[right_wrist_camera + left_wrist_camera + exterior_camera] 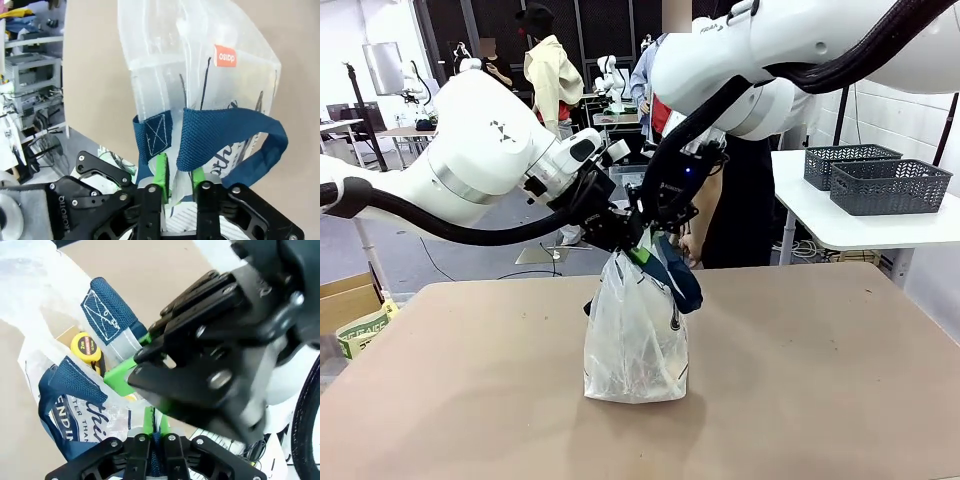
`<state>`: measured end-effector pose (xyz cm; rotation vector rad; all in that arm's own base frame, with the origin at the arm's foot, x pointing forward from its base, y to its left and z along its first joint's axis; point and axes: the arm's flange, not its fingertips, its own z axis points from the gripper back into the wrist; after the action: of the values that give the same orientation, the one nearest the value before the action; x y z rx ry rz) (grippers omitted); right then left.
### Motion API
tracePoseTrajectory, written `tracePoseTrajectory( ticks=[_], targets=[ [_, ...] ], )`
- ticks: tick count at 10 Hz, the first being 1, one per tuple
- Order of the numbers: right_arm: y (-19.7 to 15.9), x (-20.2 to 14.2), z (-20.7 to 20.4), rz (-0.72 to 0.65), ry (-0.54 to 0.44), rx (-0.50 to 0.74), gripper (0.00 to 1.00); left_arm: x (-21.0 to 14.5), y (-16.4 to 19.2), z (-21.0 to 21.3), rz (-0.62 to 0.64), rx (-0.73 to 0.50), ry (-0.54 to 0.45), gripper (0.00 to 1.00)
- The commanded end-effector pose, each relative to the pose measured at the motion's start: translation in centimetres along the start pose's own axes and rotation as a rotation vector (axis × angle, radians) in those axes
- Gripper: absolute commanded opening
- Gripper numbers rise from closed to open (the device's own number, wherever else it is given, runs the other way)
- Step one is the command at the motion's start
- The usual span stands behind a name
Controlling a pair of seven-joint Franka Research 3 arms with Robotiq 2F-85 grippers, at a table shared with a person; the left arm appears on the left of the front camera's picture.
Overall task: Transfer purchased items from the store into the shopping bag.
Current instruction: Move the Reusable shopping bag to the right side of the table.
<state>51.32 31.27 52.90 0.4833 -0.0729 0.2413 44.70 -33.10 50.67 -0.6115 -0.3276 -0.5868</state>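
Standing upright mid-table: one translucent white plastic shopping bag (635,345) with navy blue strap handles (225,132) and dark blue print. Both grippers meet at its mouth, directly above the body. Left gripper (152,422): green pads pinched tight on the bag's rim by one strap. Right gripper (176,175): fingers slightly parted astride the opposite rim and strap, grip unclear. Contents: a yellow-and-black tape measure (86,346) lies inside. Judgement: the bag's long axis runs vertically below both grippers, equally near, so the right one can open and move away while the left keeps hold.
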Motion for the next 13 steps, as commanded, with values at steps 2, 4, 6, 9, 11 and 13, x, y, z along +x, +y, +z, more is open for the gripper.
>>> tracePoseTrajectory(
  ticks=[2, 4, 6, 9, 11, 13],
  targets=[
    [-2.1, -1.6, 1.5, -0.011, -0.062, 0.062, 0.92, -0.1, 0.1, 0.1, 0.01, -0.005, -0.004, 0.0],
    [-3.0, -2.0, 2.8, -0.019, -0.101, 0.084, 1.0, -0.1, 0.1, 0.1, 0.01, -0.005, -0.004, 0.0],
    [-4.4, -2.7, 4.5, 0.016, -0.117, 0.11, 1.0, -0.1, 0.1, 0.1, 0.01, -0.005, -0.004, 0.0],
    [-7.0, -3.8, 7.1, 0.291, -0.041, 0.109, 1.0, -0.1, 0.1, 0.1, 0.01, -0.005, -0.004, 0.0],
    [-8.5, -5.3, 8.6, 0.548, -0.102, 0.06, 1.0, -0.1, 0.1, 0.1, 0.01, -0.005, -0.004, 0.0],
    [-9.9, -6.9, 8.8, 0.683, -0.152, 0.026, 1.0, -0.1, 0.1, 0.1, 0.01, -0.005, -0.004, 0.0]
  ],
)
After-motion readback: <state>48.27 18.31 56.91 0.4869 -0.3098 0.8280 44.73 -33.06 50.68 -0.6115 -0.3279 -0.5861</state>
